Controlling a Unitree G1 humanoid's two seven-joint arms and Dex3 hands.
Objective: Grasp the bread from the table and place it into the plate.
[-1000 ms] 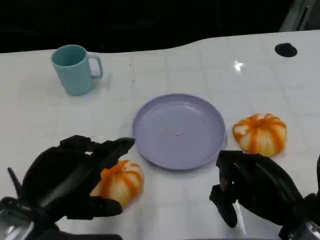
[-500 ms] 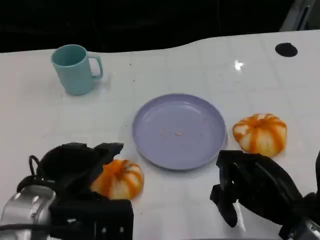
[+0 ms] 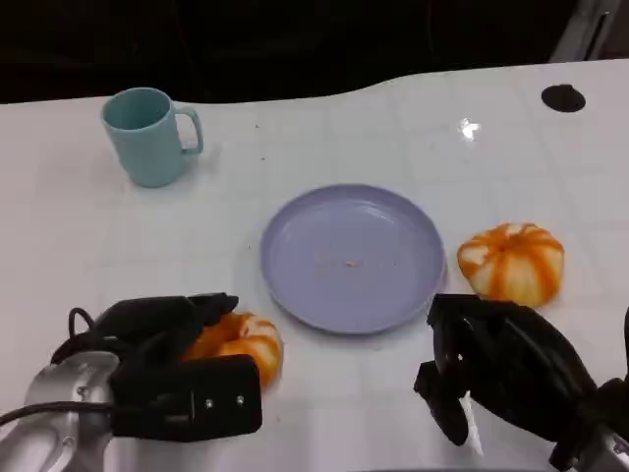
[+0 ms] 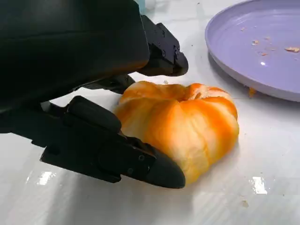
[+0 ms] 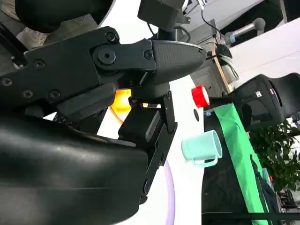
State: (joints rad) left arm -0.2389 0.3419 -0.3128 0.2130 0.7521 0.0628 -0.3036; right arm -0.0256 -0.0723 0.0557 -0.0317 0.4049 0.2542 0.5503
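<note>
Silver left forearm [image 3: 49,418], black cable, black hands with screws.

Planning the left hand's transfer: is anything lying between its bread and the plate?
Nothing visible. The bread at the left hand lies just off the plate rim, with bare table between. The mug and second bread sit aside.

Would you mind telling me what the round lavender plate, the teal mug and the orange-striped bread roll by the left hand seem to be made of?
The round lavender plate looks like matte plastic or melamine: even colour, soft sheen. The teal mug has the same dull, uniform finish, so probably plastic, possibly ceramic. The orange-striped bread roll shows a smooth, glossy skin, so it may be a foam or plastic replica, not baked dough.
</note>
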